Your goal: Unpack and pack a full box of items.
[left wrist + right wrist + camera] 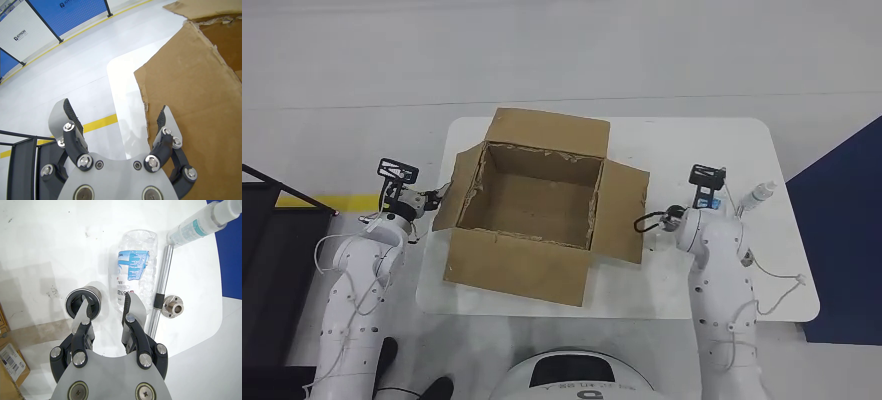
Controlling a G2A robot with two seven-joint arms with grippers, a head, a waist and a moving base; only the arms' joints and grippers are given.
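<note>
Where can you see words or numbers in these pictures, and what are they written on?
Clear plastic bottle: blue and white label with small print and a percent number, seen upside down.
Slim white bottle: teal label, print too small to read.
Cardboard box: white sticker with a barcode and digits, partly cut off.
White panel: a logo and one word.
Blue panel: the same logo and word, cut off at the edge.

the left pincer (115,106) and the right pincer (106,298) each have a silver metal base plate (117,180), black link bars (137,332) pinned by shiny round screws (85,161), and curved silver fingers (56,115) lined with black ribbed pads (126,306). behind them, white segmented arms (350,300) trail thin white cables (795,280).
</note>
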